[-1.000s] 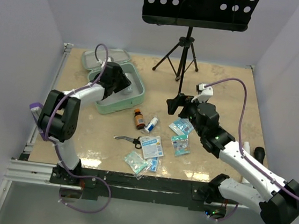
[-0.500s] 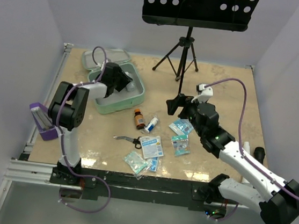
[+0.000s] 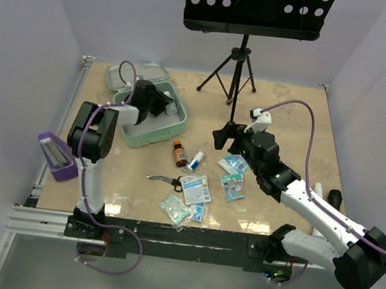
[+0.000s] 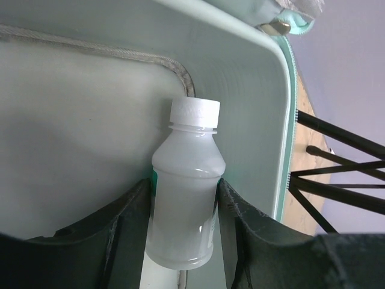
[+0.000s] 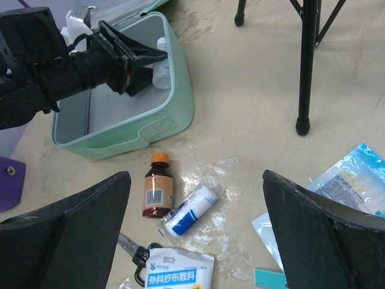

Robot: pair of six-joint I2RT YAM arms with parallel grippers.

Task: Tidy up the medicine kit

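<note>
Left end effector clenched on a small bottle, one pad on each flank, inside the open medicine kit, which sits far-left on the bench

Bottle: milky translucent plastic, white screw cap, rounded shoulder, just beside the kit's curved mint wall. Kit inside is matt grey. Cannot tell if the bottle rests on it

Judgement: lower until it seats, part the jaws slowly, withdraw straight, since the smooth round body may roll

Right end effector released wide, hovering above amber bottle and crinkly wrapped tube
</note>
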